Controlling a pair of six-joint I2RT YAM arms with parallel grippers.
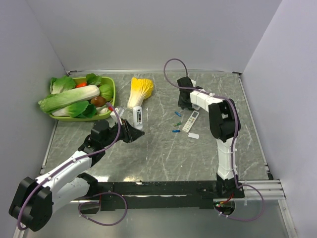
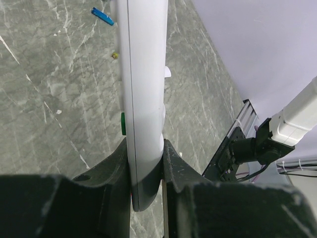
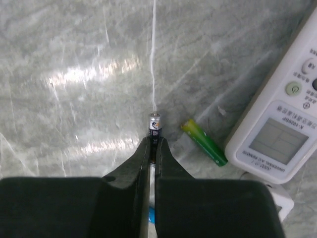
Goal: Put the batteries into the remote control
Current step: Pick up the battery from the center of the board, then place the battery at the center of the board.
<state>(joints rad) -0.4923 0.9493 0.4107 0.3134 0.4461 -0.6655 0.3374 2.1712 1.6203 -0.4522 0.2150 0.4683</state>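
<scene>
Left gripper (image 2: 146, 154) clenched on slim white plastic remote (image 2: 143, 74), right gripper (image 3: 153, 145) pinching small dark cylindrical battery (image 3: 155, 124) above grey marble tabletop (image 3: 74, 74), green-yellow battery (image 3: 204, 142) just beside, white display remote (image 3: 277, 129) near.

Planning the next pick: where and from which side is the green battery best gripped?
Near the yellowish end of the green battery, from above, straddling its width: it lies flat, and its other end is nearly against the remote.

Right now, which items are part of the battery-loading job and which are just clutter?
Job: white remote in left tool; battery in right tool; green battery; blue battery.
Clutter: second remote; vegetable basket; yellow cabbage.
</scene>
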